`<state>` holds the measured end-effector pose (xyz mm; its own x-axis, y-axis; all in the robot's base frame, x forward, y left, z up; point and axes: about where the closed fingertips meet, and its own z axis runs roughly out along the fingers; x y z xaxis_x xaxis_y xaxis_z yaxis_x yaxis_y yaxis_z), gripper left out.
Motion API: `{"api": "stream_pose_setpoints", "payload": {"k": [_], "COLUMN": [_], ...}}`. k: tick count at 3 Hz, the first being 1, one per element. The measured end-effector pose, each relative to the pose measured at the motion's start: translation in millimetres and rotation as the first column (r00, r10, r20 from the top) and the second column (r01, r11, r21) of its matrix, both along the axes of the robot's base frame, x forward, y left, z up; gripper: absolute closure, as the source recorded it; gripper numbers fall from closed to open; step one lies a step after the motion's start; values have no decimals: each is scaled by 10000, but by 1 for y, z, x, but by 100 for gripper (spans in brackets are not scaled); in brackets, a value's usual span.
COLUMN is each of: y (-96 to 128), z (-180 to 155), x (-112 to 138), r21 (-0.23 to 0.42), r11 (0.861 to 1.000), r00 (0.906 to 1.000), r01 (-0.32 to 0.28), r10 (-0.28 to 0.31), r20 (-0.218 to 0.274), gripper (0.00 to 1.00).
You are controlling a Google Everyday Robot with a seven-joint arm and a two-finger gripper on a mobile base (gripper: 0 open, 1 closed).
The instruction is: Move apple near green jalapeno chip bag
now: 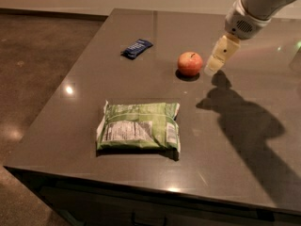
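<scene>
The small red-orange apple sits on the dark grey table, right of centre. The flat light-green jalapeno chip bag, with its white label panel up, lies nearer the front edge, well apart from the apple. My gripper hangs from the white arm at the upper right, its pale fingers pointing down just to the right of the apple, close beside it and holding nothing.
A small dark-blue wrapped packet lies at the back left of the apple. The arm's shadow falls across the right side of the table. The table's left and front edges drop to a brown floor.
</scene>
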<state>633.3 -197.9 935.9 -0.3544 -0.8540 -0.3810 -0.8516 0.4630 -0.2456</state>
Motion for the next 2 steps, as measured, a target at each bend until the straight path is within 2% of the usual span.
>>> {"api": "stream_pose_setpoints", "payload": {"k": [2], "y": [5], "z": [-30], "x": [42], "r21": [109], "r11": [9994], "r00": [9992], "r01": [327], "r10": [-324], "r20": [-252], "gripper": [0]}}
